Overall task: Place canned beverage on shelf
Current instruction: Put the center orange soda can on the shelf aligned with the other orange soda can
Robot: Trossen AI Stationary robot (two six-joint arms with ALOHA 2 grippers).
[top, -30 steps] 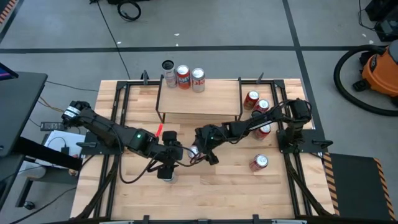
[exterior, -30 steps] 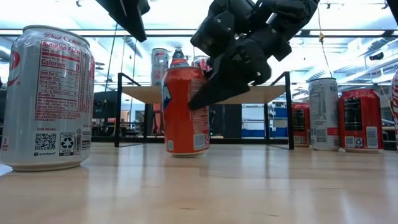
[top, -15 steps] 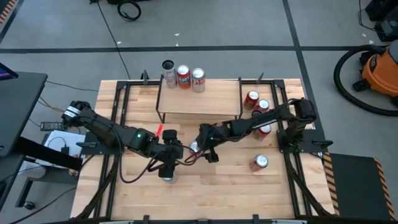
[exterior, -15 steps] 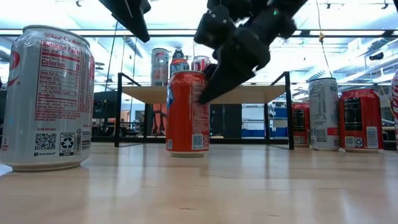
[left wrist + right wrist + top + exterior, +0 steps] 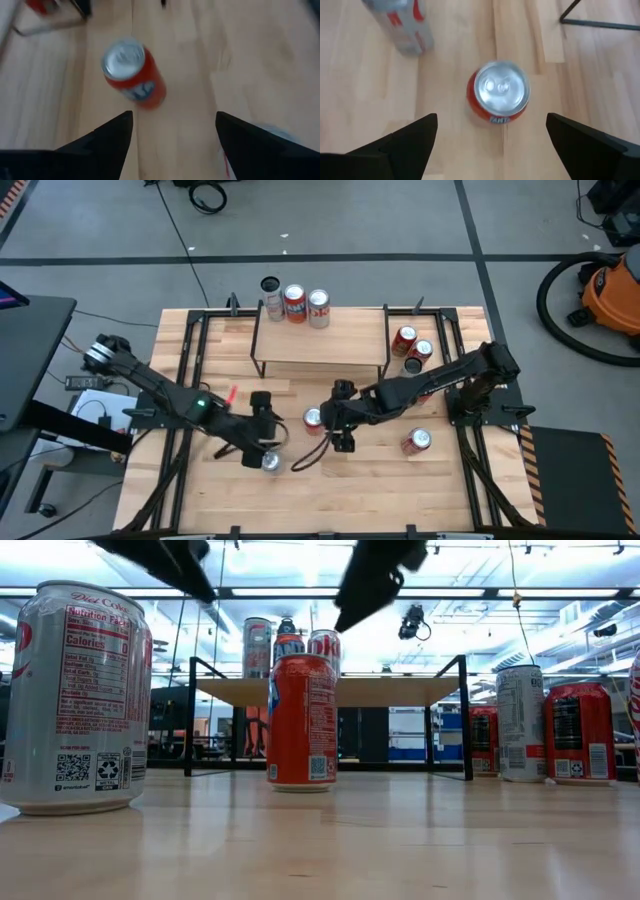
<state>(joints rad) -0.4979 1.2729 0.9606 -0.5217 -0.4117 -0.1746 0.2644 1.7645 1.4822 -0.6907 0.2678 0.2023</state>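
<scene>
Silver can (image 5: 75,695): we are seeing it standing nearest the low camera, upright on the table (image 5: 370,470).
Left gripper (image 5: 262,430): hanging above the table just beside that can, fingers spread apart.
Orange can (image 5: 313,419): standing upright mid-table, touched by neither gripper.
Right gripper (image 5: 341,420): hovering just beside the orange can, fingers spread wide, holding nothing.
Shelf (image 5: 318,346): standing farther back, three cans (image 5: 294,303) lining its far edge.

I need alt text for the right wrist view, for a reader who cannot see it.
An orange can stands upright on the wooden table, seen from above between the open fingers of the right pincer. A silver can stands farther off, at the upper left.
</scene>
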